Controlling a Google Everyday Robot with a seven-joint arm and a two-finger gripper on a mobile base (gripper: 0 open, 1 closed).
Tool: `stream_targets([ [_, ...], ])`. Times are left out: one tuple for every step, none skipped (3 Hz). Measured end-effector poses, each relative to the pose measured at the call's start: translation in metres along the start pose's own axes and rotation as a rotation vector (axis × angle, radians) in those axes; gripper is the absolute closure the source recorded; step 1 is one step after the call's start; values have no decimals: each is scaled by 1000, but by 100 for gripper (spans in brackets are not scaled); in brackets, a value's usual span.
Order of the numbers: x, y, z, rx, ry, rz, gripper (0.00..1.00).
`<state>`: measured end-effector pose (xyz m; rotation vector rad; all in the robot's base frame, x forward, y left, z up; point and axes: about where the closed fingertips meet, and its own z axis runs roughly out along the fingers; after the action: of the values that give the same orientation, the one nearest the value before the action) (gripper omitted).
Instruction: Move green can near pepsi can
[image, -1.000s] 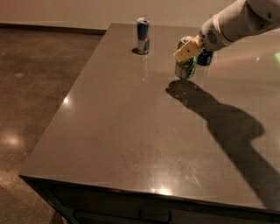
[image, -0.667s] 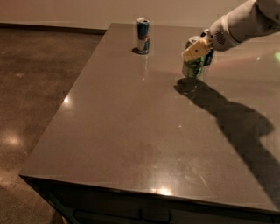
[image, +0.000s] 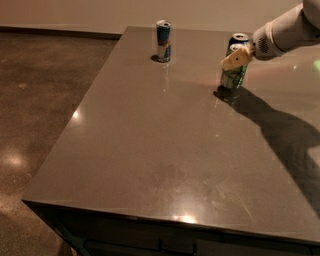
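Camera view: the end effector (image: 236, 59) sits at the top of the upright green can (image: 233, 78), far right on the table (image: 150, 150); whether it grips, I cannot tell. The pepsi can (image: 238, 40) stands just beyond it.

Glossy table (image: 165, 150), gripper (image: 236, 59) at green can (image: 233, 77)

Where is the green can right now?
In the camera view the green can stands toward the far right of the table, just in front of the pepsi can, with the gripper at its top; the slim blue-and-silver can is farther left.
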<state>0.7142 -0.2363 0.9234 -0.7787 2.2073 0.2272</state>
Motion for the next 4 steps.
stream_targets([
  [6,-13,4,17,2,20,56],
  [12,-21,6,22,6,35,33],
  [20,-25,9,15,12,50,10],
  [20,-24,12,11,14,50,0],
])
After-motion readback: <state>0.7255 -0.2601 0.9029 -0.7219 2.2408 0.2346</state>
